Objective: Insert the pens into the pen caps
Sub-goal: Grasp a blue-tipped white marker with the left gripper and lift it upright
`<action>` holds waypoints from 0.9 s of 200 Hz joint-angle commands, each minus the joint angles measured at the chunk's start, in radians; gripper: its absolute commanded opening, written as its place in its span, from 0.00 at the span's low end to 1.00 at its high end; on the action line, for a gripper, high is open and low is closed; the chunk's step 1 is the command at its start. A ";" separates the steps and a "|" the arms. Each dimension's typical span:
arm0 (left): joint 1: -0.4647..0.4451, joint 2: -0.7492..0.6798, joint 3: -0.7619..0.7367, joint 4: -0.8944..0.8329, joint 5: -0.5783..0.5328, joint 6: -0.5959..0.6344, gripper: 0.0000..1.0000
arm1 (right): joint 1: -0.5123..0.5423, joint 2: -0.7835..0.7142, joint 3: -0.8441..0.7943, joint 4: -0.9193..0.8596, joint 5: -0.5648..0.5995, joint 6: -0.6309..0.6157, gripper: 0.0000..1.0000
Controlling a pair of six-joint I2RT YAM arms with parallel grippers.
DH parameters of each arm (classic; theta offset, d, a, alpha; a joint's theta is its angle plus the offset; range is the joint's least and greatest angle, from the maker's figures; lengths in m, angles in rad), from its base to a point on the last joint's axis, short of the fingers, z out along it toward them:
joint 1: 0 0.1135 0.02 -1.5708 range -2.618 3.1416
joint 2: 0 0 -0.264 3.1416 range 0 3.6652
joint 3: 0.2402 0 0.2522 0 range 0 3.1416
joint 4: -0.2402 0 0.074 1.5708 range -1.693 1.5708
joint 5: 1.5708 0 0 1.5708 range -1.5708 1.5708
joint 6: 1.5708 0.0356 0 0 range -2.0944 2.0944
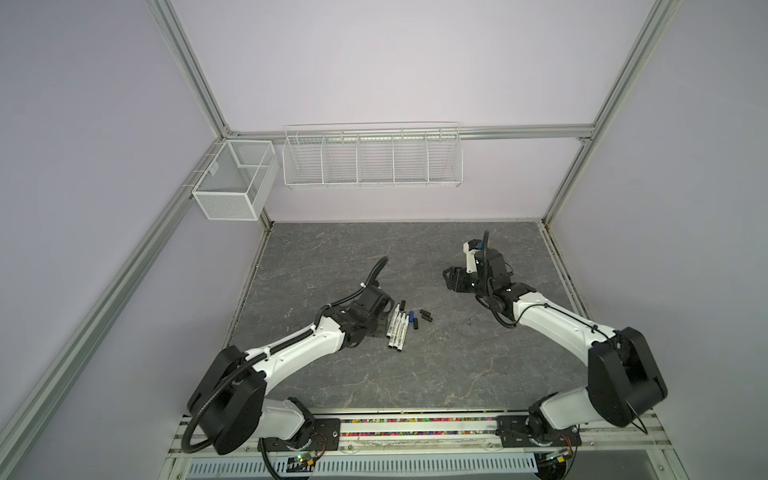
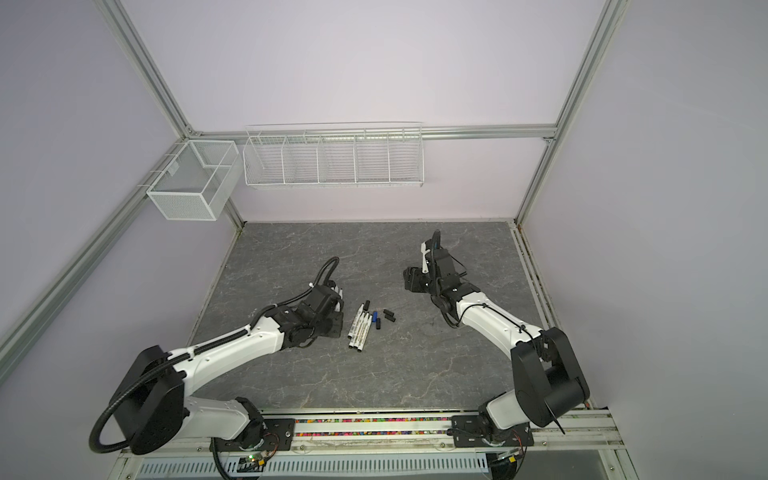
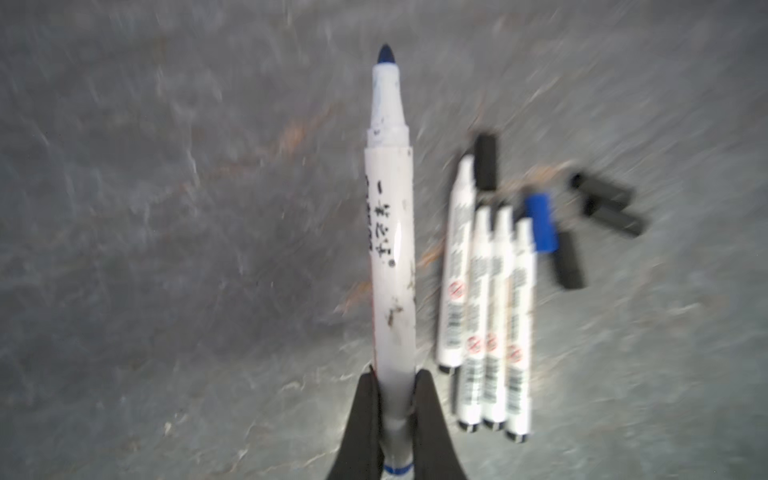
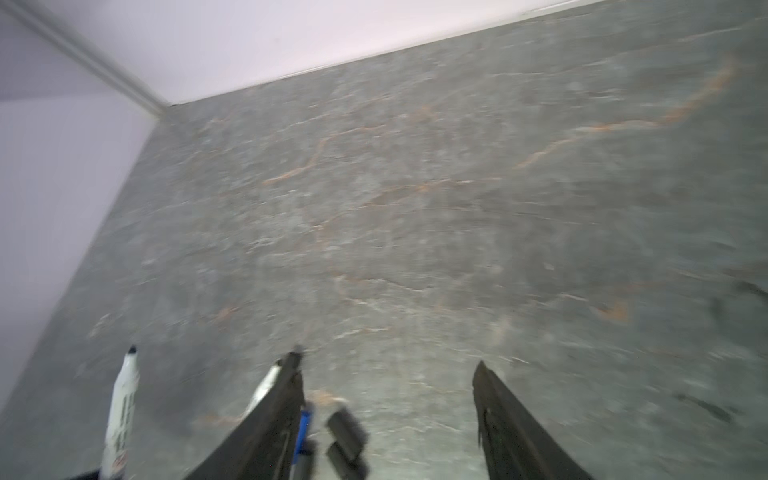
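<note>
- Clamped near its blue-plugged tail by the left gripper (image 3: 395,376) is your first pen, a slim white blue-tipped marker pen (image 3: 390,249). Its bare tip points away from the jaws.
- Beside it, four white black-plugged marker pens (image 3: 482,291) lie side by side on the grey marbled tabletop (image 1: 415,374), all uncapped.
- Just past their tips you have every cap loose. The stubby blue plastic cap (image 3: 540,224) lies against the outermost pen, and the four stubby black plastic caps (image 3: 485,162) are scattered close by, two of them paired.
- Your right gripper (image 4: 388,361) hangs well apart from the cluster in both top views, jaws spread wide with nothing between them.
- By my reading, no pen is capped yet. You have one grasp made and five insertions left, and the blue cap looks like the match for the held pen.
</note>
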 commanded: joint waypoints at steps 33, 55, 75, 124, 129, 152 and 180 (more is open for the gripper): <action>-0.001 -0.074 -0.071 0.366 0.020 0.019 0.00 | 0.122 0.112 0.145 0.057 -0.404 -0.080 0.68; -0.003 -0.050 -0.055 0.370 0.027 0.020 0.00 | 0.152 0.121 0.169 0.079 -0.447 -0.079 0.68; -0.003 -0.050 -0.062 0.389 0.044 0.022 0.00 | 0.167 0.131 0.195 0.064 -0.452 -0.088 0.67; -0.009 -0.067 -0.079 0.416 0.072 0.027 0.00 | 0.171 0.199 0.248 0.068 -0.447 -0.067 0.56; -0.010 -0.066 -0.080 0.416 0.074 0.027 0.00 | 0.171 0.206 0.254 0.068 -0.451 -0.063 0.55; -0.016 -0.060 -0.077 0.417 0.086 0.031 0.00 | 0.173 0.231 0.275 0.092 -0.462 -0.044 0.48; -0.023 -0.050 -0.070 0.410 0.096 0.044 0.00 | 0.175 0.241 0.287 0.108 -0.456 -0.034 0.36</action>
